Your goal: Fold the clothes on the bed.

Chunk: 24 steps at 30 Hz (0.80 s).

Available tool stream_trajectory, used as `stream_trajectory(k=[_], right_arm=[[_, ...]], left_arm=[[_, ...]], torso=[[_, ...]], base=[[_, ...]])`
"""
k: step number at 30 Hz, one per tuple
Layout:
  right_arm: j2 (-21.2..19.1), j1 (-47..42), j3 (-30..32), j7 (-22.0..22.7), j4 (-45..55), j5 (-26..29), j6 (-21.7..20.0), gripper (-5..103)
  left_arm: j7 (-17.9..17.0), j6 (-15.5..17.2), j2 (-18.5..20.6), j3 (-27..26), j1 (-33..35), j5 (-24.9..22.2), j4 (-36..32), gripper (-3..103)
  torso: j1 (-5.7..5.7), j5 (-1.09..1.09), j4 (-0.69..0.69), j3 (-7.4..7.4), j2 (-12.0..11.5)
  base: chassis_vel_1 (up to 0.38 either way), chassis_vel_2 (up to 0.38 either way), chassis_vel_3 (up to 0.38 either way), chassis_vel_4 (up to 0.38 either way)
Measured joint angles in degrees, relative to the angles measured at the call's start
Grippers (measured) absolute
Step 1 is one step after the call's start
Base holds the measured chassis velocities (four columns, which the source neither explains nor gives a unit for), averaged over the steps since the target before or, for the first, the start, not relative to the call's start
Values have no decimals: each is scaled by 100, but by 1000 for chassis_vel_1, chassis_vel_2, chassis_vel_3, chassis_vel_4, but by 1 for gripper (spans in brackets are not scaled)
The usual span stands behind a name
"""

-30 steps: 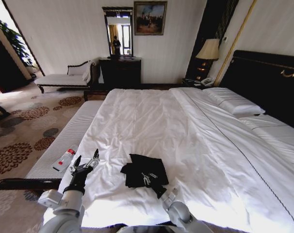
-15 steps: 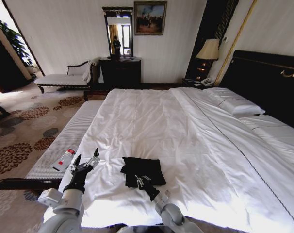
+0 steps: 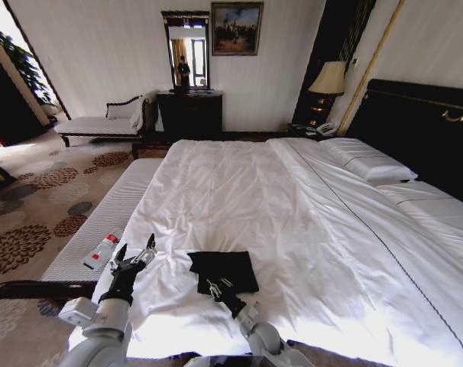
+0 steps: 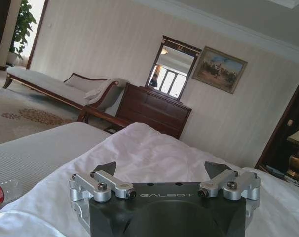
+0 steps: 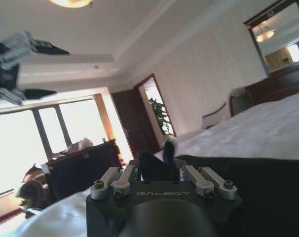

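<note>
Since the earlier frames, right hand (image 3: 217, 289) has moved left across the shirt, and the shirt (image 3: 222, 271) has dropped from a raised bundle into a flat, compact fold; left hand (image 3: 134, 256) unchanged.

Bed (image 3: 308, 229): white duvet, dark headboard, spanning most of the head view. Shirt lies on its near edge, just ahead of the robot.

Bench (image 3: 101, 229): white-cushioned, along the bed's left side; carries a clear bottle (image 3: 101, 251) with red label, writing too small to read.

Shirt: black, roughly square packet, edges fairly even, far-left corner slightly proud. No chest lettering visible.

Right hand: at the shirt's near edge, fingers close together; whether they pinch cloth cannot be told. Right wrist view shows black fabric (image 5: 268, 197) directly ahead of the fingers.

Left hand: hovering over the bed's near-left corner, well apart from the shirt, fingers spread wide and empty.

Step, as judged: finishing the fold and releasing. Done well by letting go cleanly, withdrawing low and straight so the top layer is not dragged, and pressing the proud corner flat.

Writing: "GALBOT" on both hand bodies in the wrist views.
</note>
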Motion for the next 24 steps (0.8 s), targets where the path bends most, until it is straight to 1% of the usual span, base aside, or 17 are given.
stream_trajectory(k=[1, 3, 4, 5, 7, 8, 11, 12, 13, 14, 15, 16, 18, 21, 22, 24], right_arm=[[-81, -51, -6, -227, 168, 187, -6, 34], [-313, -172, 12, -689, 627, 669, -116, 44], [-417, -210, 78, -904, 815, 798, -156, 50], [-472, -214, 162, -994, 912, 871, -184, 56], [-494, -192, 241, -974, 978, 978, -249, 56], [-493, -171, 268, -902, 991, 1042, -293, 61], [-334, 207, 293, 225, 803, 1405, -613, 77], [-334, 207, 293, 225, 803, 1405, -613, 77], [-297, 332, 228, 445, 710, 1512, -663, 77], [-243, 579, 33, 776, 524, 1773, -756, 83], [-199, 734, -94, 910, 407, 1937, -814, 88], [-199, 734, -94, 910, 407, 1937, -814, 88], [-19, 1131, -438, 1111, 58, 2197, -947, 98], [284, 1557, -831, 1238, -457, 2291, -1044, 99], [284, 1557, -831, 1238, -457, 2291, -1044, 99], [442, 1750, -1070, 1256, -721, 2286, -1066, 100]], left_arm=[[-1, 8, 0, 8, -6, -9, 0, 100], [-7, 21, -3, 21, -17, -16, 0, 100], [-7, 24, -7, 24, -23, -16, 0, 100], [-12, 25, -15, 29, -25, -16, 0, 100], [-17, 26, -20, 32, -25, -15, 0, 100], [-22, 26, -24, 34, -24, -14, 0, 100], [-31, 26, -40, 47, -3, 4, -1, 100], [-31, 26, -40, 47, -3, 4, -1, 100], [-31, 26, -43, 51, 0, 10, 0, 100], [-33, 26, -47, 51, 16, 34, 0, 100], [-34, 26, -49, 51, 27, 48, 0, 100], [-34, 26, -49, 51, 27, 48, 0, 100], [-43, 27, -53, 26, 78, 69, 0, 100], [-90, 25, -38, -82, 153, 69, 0, 100], [-90, 25, -38, -82, 153, 69, 0, 100], [-137, 15, -22, -171, 196, 50, 0, 100]], torso=[[0, 0, 0, 0, 0], [1, -3, -1, 0, 0], [0, 0, -2, 0, 0], [0, -3, -1, 0, 0], [0, -2, -2, 0, 0], [0, -2, -2, 0, 0], [1, -1, -1, 0, 0], [1, -1, -1, 0, 0], [1, -1, -1, 0, 0], [1, -1, -1, 0, 0], [1, -1, 0, 0, -1], [1, -1, 0, 0, -1], [1, -2, 0, 1, -1], [1, -2, 0, 1, -1], [1, -2, 0, 1, -1], [1, -3, 0, 1, -1]], base=[[0, 0, 0, 0], [0, 0, 0, 0], [0, 0, 0, 0], [0, 0, 0, 0], [0, 0, 0, 0], [0, 0, 0, 0], [0, 0, 0, 0], [0, 0, 0, 0], [0, 0, 0, 0], [0, 0, 0, 0], [0, 0, 0, 0], [0, 0, 0, 0], [0, 0, 0, 0], [0, 0, 0, 0], [0, 0, 0, 0], [0, 0, 0, 0]])
